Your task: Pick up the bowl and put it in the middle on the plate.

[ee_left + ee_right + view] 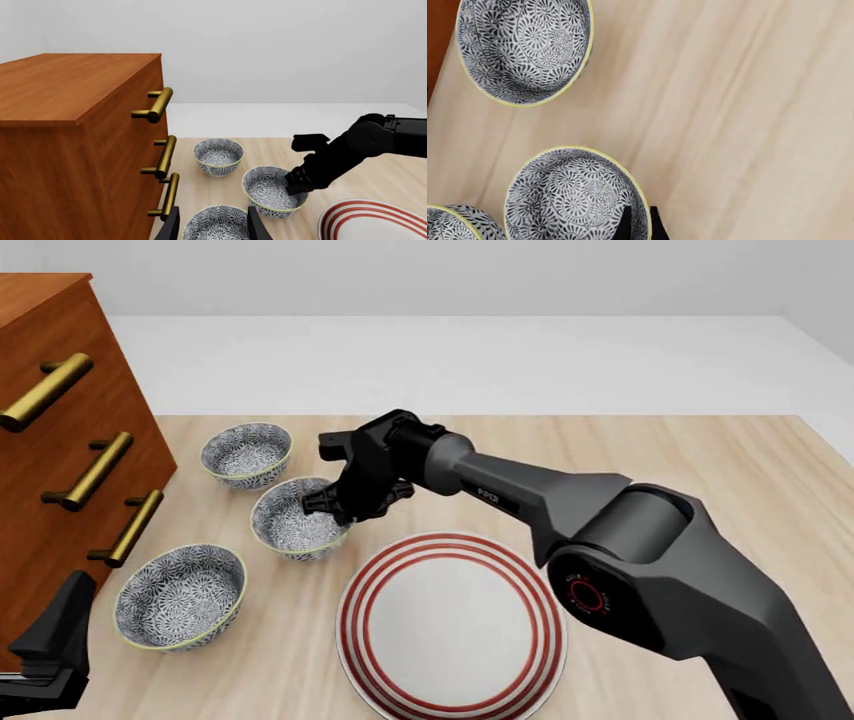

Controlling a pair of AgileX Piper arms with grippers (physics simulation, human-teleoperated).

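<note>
Pale wooden desk (694, 460) carries three patterned bowls beside a wooden dresser (54, 440). At its middle sits the bowl (296, 520), at ten o'clock from the red-ringed plate (454, 625) and just beside it. Right end effector (336, 512) pinches that bowl's rim, one finger inside, one outside. Left end effector (215, 225) is spread, left of the nearest bowl (180, 595)

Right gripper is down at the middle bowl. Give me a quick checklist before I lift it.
1. Right gripper at the middle bowl, fingers straddling its rim: ok.
2. Jaws firmly shut on the rim: cannot tell.
3. Neighbouring bowls, far bowl and near bowl, apart from it: ok.
4. Plate bare in its middle: ok.
5. Left gripper out of the lift path: ok, open, left of the near bowl.
</note>
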